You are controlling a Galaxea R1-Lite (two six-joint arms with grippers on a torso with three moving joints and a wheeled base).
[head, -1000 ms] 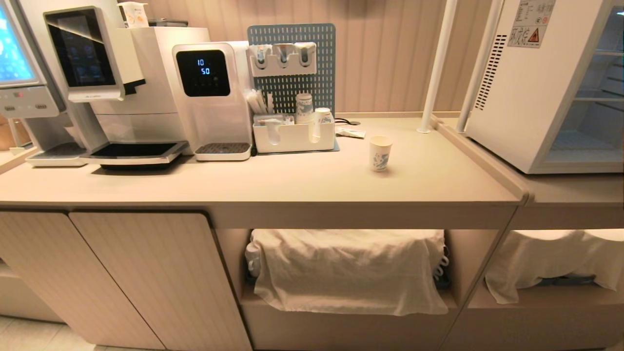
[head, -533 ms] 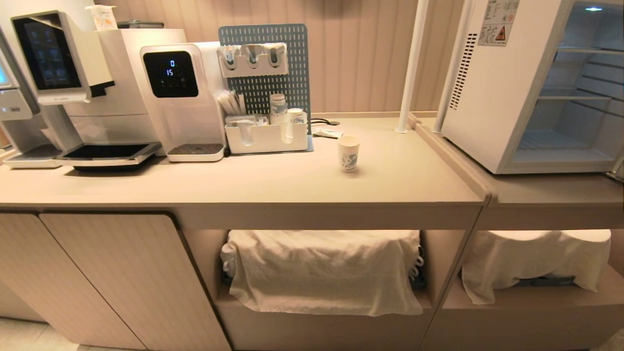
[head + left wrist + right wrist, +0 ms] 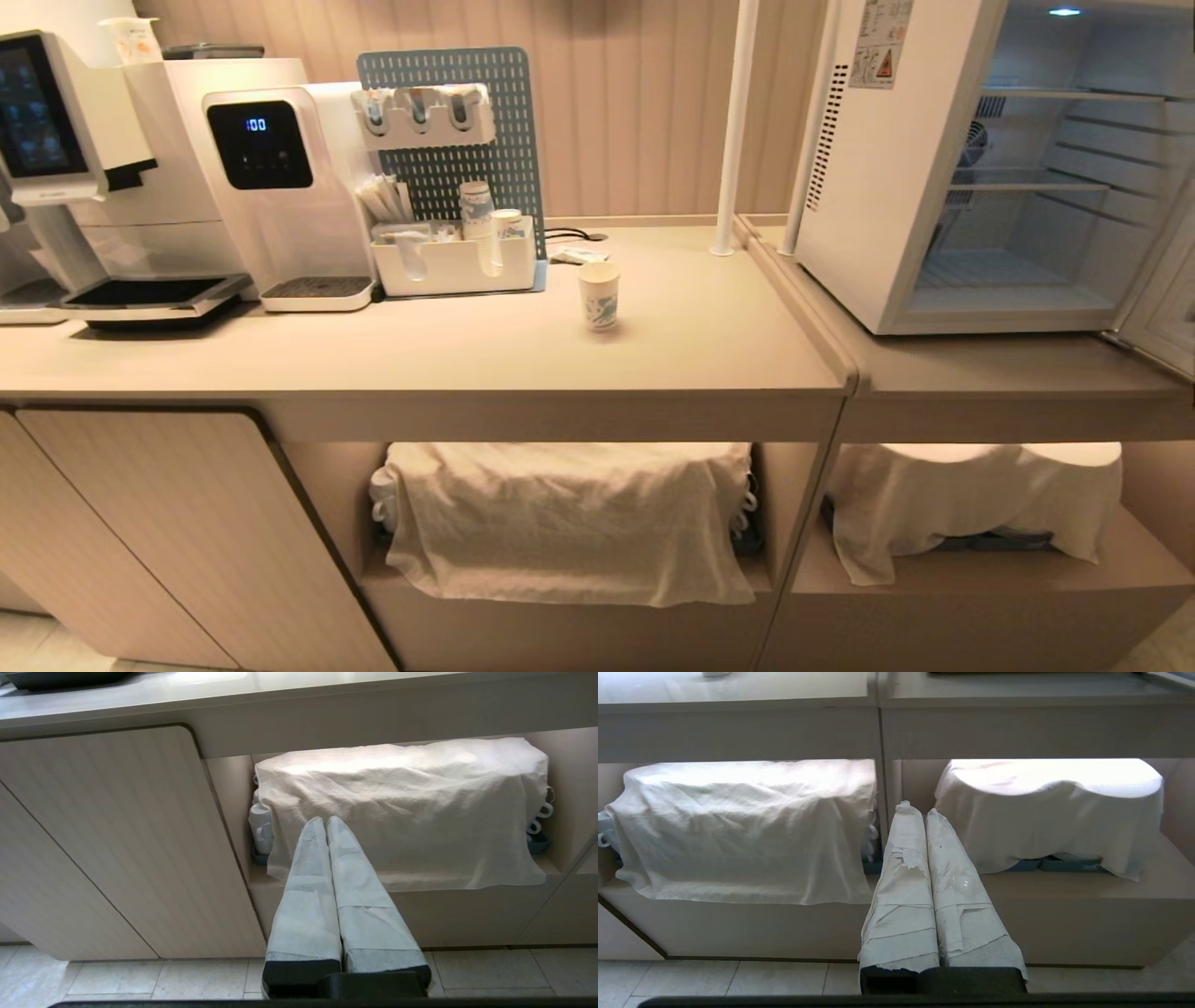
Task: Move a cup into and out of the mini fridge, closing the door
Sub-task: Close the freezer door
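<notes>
The cup (image 3: 598, 295), white paper with a blue print, stands upright by itself on the beige counter (image 3: 467, 355). To its right sits the mini fridge (image 3: 887, 187), its inside with wire shelves lit and showing. Its door (image 3: 1167, 289) is swung open at the right edge of the head view. Neither arm appears in the head view. My left gripper (image 3: 325, 821) hangs low in front of the cabinet, shut and empty, its fingers wrapped in white. Before the shelf divider, my right gripper (image 3: 920, 810) is also shut on nothing.
A coffee machine (image 3: 75, 168), a water dispenser (image 3: 280, 187) and a white organiser (image 3: 457, 266) with stacked cups before a blue pegboard line the counter's back left. Two white poles (image 3: 733, 121) stand beside the fridge. Cloth-covered items (image 3: 569, 518) fill the open shelves below.
The whole head view has slid left, so the camera has moved right: more of the fridge's inside and its door now show. The cup has kept still, but the arms have moved.
</notes>
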